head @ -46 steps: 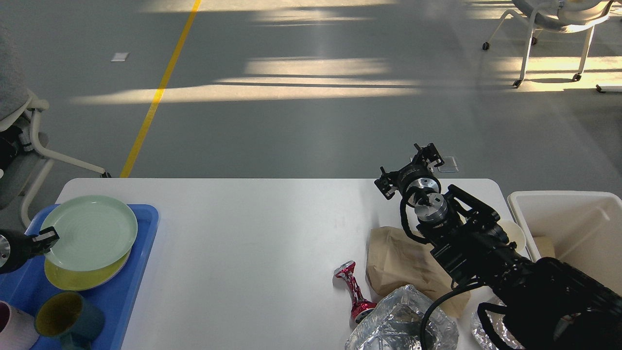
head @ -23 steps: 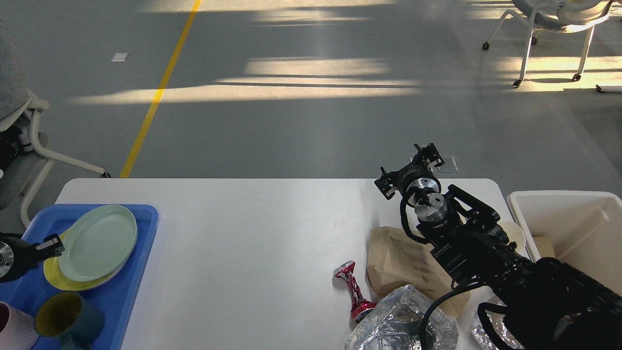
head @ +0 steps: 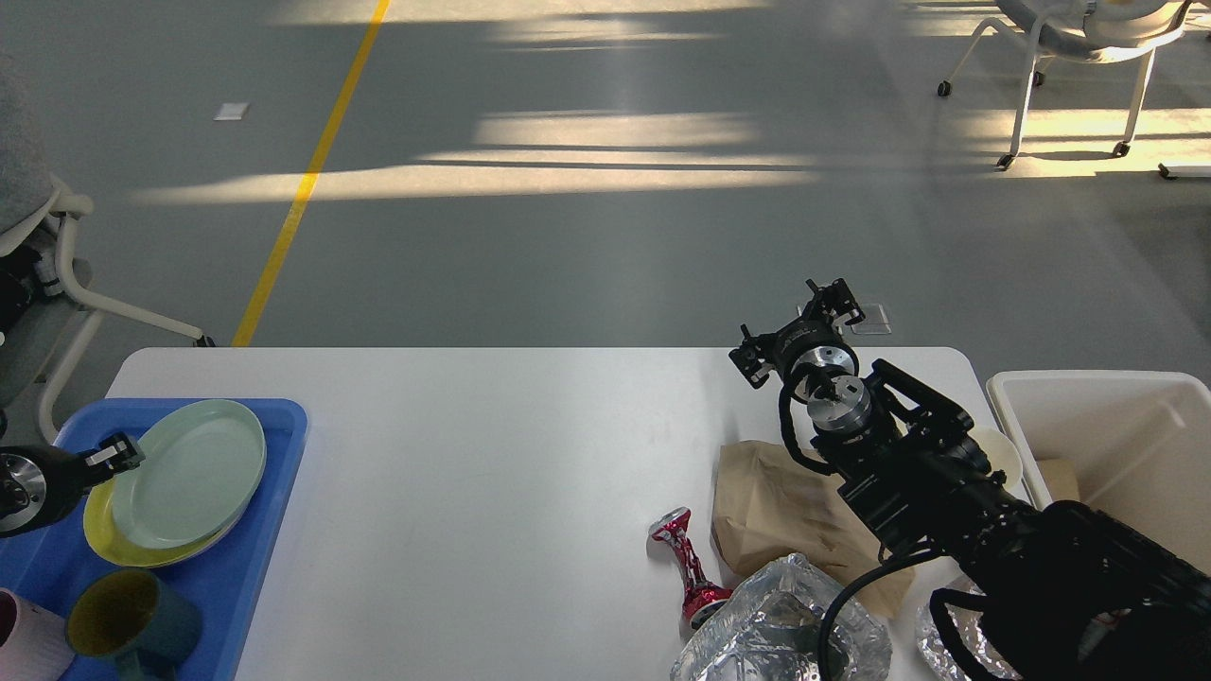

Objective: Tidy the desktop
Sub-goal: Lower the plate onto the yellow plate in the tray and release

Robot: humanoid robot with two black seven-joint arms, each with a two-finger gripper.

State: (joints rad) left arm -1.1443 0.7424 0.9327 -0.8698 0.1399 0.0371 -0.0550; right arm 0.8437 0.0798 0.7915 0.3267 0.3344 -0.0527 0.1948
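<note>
**Plates stacked on the tray, litter at the near right corner**

While the white surface [head: 492,454] fills the lower part of the head view, its middle lies bare between two clusters. At the left edge sits a blue tray [head: 241,567], carrying a pale green plate [head: 189,471] stacked on a yellow plate [head: 123,539], with a dark teal mug [head: 132,624] and a pink cup [head: 24,643] nearer the front edge. The left gripper [head: 121,451] hangs just beside the green plate's left rim; it is seen small and dark, its fingers are opening, and I cannot tell whether they touch the plate.

Toward the near right corner lie a brown paper bag [head: 776,515], a crushed red can [head: 689,567] just left of it, and crumpled foil [head: 776,629] at the front edge. The right gripper [head: 799,333] is raised above the far edge, its fingers spread and holding nothing. A white bin [head: 1116,388] stands beyond the right edge.
</note>
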